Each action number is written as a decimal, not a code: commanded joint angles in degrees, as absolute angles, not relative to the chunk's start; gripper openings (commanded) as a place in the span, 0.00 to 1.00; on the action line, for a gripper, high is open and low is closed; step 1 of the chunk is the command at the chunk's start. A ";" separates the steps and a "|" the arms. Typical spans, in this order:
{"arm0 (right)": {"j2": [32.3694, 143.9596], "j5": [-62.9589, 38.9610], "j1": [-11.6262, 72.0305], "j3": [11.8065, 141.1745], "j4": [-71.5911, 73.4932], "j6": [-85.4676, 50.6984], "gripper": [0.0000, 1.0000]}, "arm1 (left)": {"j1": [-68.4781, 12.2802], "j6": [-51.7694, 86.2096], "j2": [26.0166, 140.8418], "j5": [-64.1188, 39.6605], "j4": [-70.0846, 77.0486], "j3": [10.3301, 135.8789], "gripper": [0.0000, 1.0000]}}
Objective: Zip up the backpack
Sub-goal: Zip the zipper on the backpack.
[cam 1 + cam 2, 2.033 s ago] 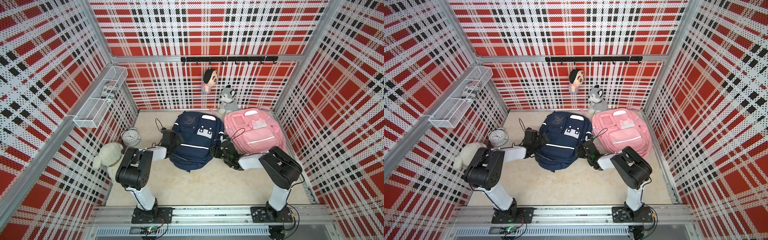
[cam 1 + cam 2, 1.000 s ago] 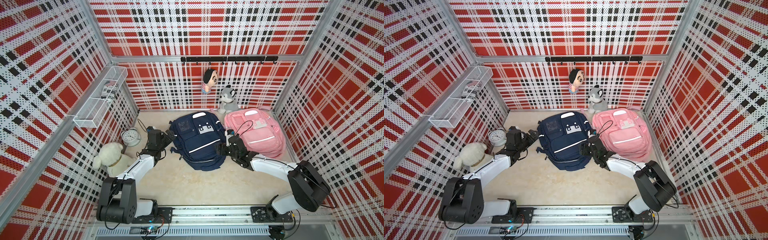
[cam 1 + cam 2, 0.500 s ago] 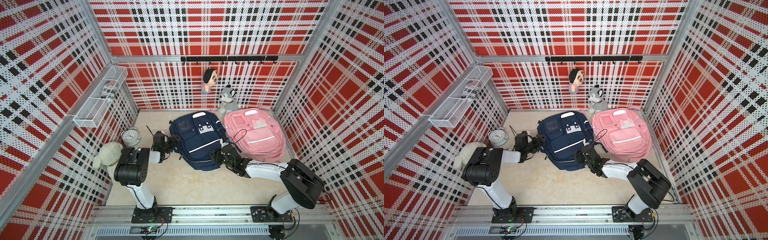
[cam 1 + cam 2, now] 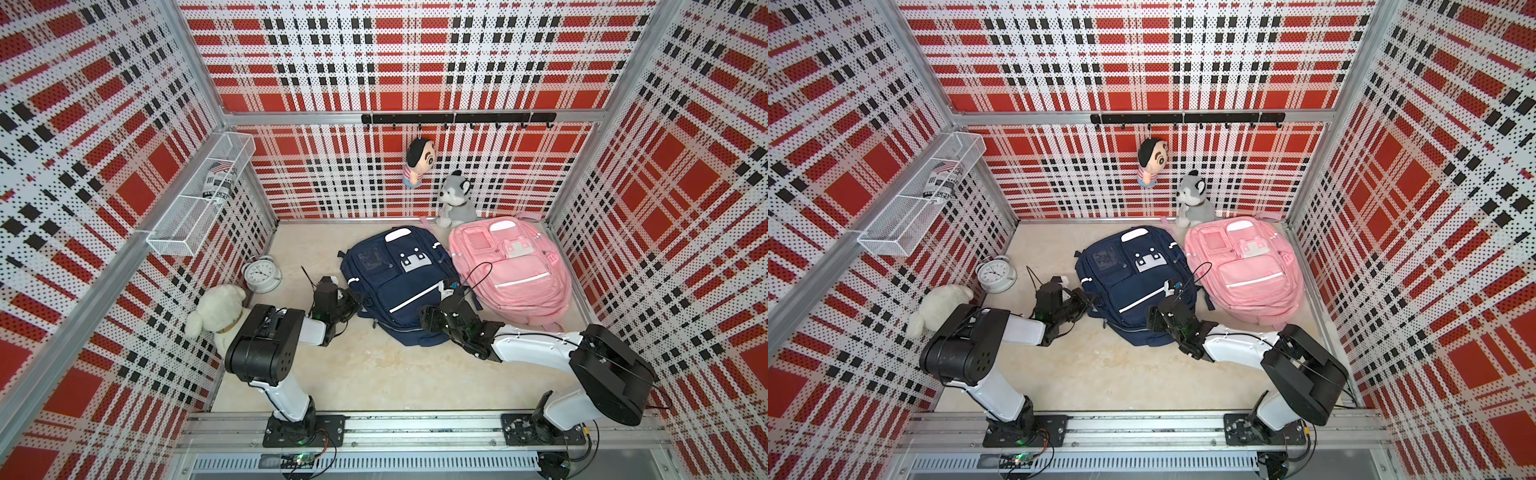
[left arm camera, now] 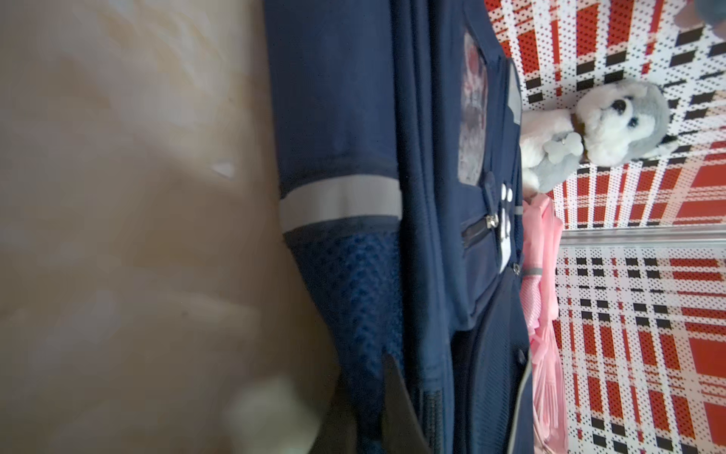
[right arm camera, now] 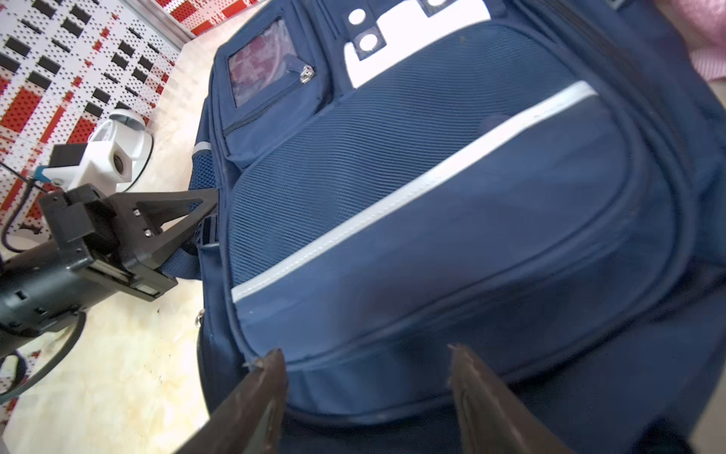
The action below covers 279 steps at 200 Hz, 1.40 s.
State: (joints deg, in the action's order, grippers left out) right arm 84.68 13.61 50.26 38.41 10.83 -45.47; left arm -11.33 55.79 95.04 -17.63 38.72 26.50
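Observation:
The navy backpack (image 4: 399,282) (image 4: 1133,282) lies flat on the floor, front pockets up. My left gripper (image 4: 355,301) (image 4: 1088,299) is at its left side, by the mesh side pocket (image 5: 353,283). In the right wrist view the left gripper (image 6: 208,204) has its fingers pinched together on that side edge. My right gripper (image 4: 432,320) (image 6: 365,353) is open at the bag's lower right corner. Its two fingertips stand on either side of the front pocket's bottom seam. A small silver zipper pull (image 6: 305,74) shows on the clear-window pocket.
A pink backpack (image 4: 511,266) lies right of the navy one, almost touching it. A husky plush (image 4: 455,199) sits at the back wall, with a doll (image 4: 417,166) hung above it. An alarm clock (image 4: 262,274) and a white plush (image 4: 216,307) are at the left wall.
My left gripper has closed from wide open onto the backpack's left side. The right gripper rose a little by the bag's lower corner, its jaws slightly narrower.

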 commanded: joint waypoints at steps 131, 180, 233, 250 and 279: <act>105.14 42.42 75.52 63.66 -20.69 -71.06 0.62 | -24.48 60.27 78.71 -16.86 37.30 20.86 0.00; 110.94 47.45 75.52 72.12 -28.03 -71.01 0.53 | -24.04 58.90 74.88 -18.46 35.41 19.01 0.00; 112.04 49.25 75.41 75.90 -30.54 -66.56 0.23 | -20.68 57.69 70.43 -19.21 32.79 15.94 0.00; 109.68 47.29 75.30 73.56 -27.13 -62.61 0.18 | -18.49 56.88 69.20 -20.01 31.75 15.06 0.00; 104.54 41.99 74.93 67.96 -20.11 -55.33 0.04 | -15.27 54.96 68.09 -20.87 29.03 15.11 0.00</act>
State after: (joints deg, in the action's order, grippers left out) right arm 110.04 42.65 75.99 71.61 -23.49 -62.17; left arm -17.80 58.19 70.28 -17.96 30.37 15.49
